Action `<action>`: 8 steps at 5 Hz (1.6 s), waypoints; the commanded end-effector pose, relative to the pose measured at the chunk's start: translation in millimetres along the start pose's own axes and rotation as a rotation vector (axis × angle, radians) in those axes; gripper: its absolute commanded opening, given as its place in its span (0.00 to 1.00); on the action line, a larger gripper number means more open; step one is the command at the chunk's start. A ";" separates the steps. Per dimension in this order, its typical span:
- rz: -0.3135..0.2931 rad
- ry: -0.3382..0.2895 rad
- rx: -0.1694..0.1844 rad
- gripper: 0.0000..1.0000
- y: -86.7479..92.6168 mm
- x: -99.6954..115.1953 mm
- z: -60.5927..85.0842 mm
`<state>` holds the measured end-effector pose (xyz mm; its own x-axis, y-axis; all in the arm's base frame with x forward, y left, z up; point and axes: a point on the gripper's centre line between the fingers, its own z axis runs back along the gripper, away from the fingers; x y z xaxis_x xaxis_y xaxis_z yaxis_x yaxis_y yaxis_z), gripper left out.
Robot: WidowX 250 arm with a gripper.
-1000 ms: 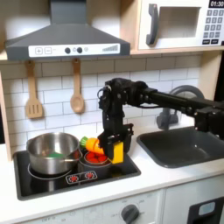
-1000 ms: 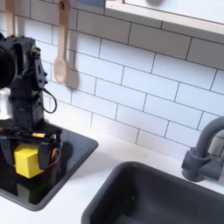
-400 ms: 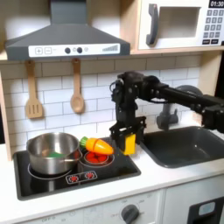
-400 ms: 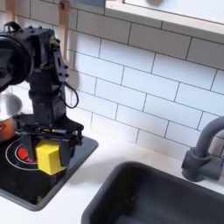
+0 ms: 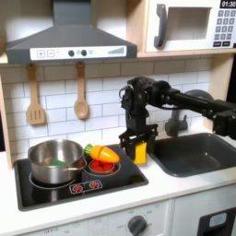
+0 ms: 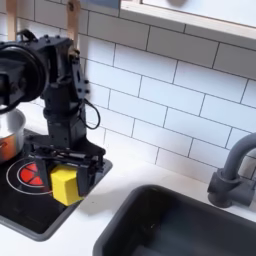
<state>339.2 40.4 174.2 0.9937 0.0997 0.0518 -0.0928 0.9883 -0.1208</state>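
Note:
My gripper (image 5: 140,147) (image 6: 66,180) is shut on a yellow block (image 5: 141,150) (image 6: 66,184) and holds it above the right edge of the black toy stove (image 5: 55,192) (image 6: 30,218). On the red burner (image 5: 103,167) (image 6: 30,174) to the first exterior view's left of the gripper lies an orange carrot (image 5: 104,153) with green leaves. A silver pot (image 5: 56,159) stands on the left burner in the first exterior view, with something green inside it.
A dark sink (image 5: 194,153) (image 6: 180,228) lies to the right of the gripper in both exterior views, with a grey faucet (image 5: 178,122) (image 6: 236,170) behind it. A wooden spatula (image 5: 35,95) and a wooden spoon (image 5: 81,90) (image 6: 68,52) hang on the tiled wall. Hood and microwave (image 5: 188,25) hang overhead.
The arm has carried the yellow block to the right, from over the red burner to the stove's right edge, toward the sink. The carrot now lies uncovered on the burner.

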 end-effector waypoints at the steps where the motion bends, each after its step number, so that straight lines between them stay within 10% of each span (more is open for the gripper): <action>1: -0.008 0.012 0.004 0.00 -3.5 -3.0 -7.0; 6: -0.013 0.030 -0.003 0.00 -17.2 -12.6 -19.3; 7: -0.010 0.028 -0.002 0.89 -18.5 -12.1 -19.2; 8: -0.004 0.026 0.002 1.00 -18.1 -12.4 -19.1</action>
<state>330.3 18.4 157.9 0.9951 0.0939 0.0297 -0.0897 0.9887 -0.1199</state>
